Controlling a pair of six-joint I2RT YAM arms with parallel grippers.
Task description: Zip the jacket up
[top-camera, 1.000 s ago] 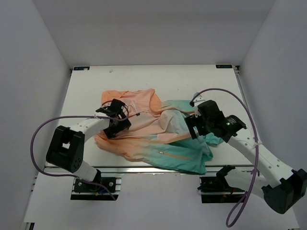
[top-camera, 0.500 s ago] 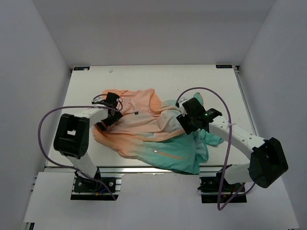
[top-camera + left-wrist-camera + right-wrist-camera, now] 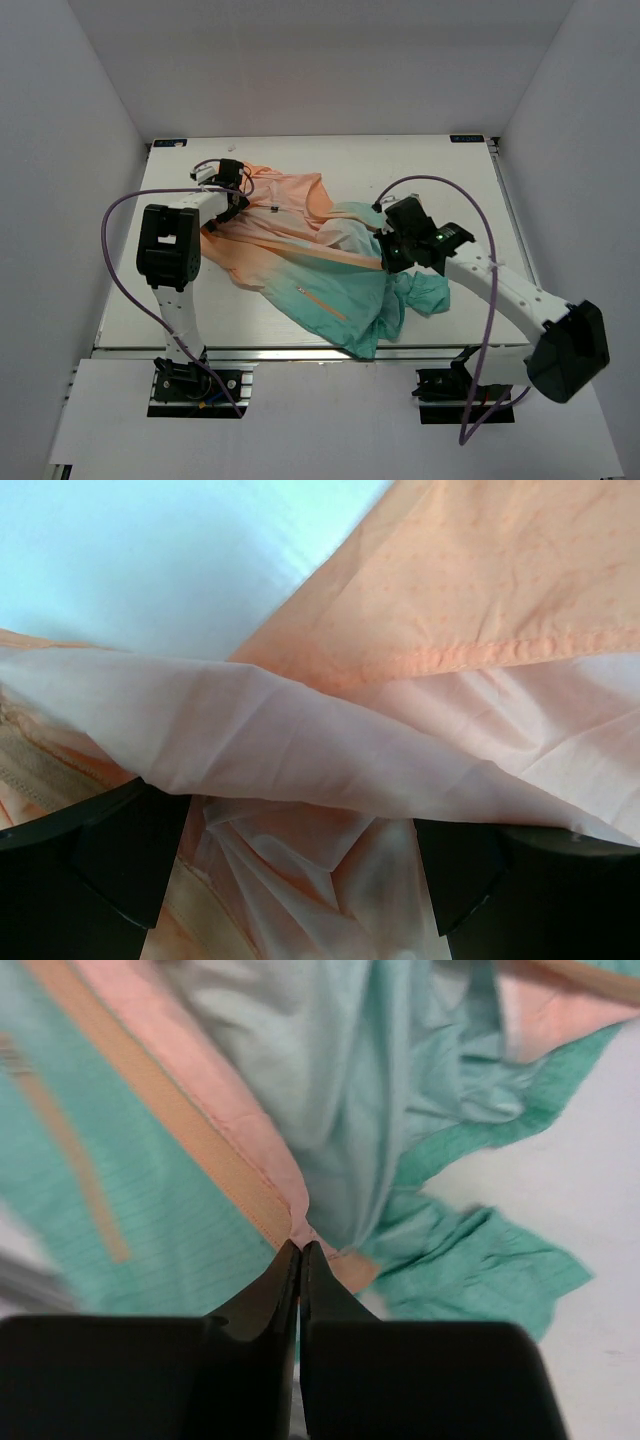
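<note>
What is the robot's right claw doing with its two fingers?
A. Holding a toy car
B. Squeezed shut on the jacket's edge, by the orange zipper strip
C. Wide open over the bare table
B: in the right wrist view the right gripper has its fingers pressed together, pinching the edge of the jacket right beside the orange zipper strip.

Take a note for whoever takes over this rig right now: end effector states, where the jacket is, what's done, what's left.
Left end effector: open, the jacket's peach fabric draped across its fingers, unclamped.
Right end effector: shut, pinching the jacket at the hem end of its orange zipper tape.
Jacket: spread crumpled on the table, front unzipped.
Done: one zipper end gripped.
Left: join both sides, zip up.
</note>
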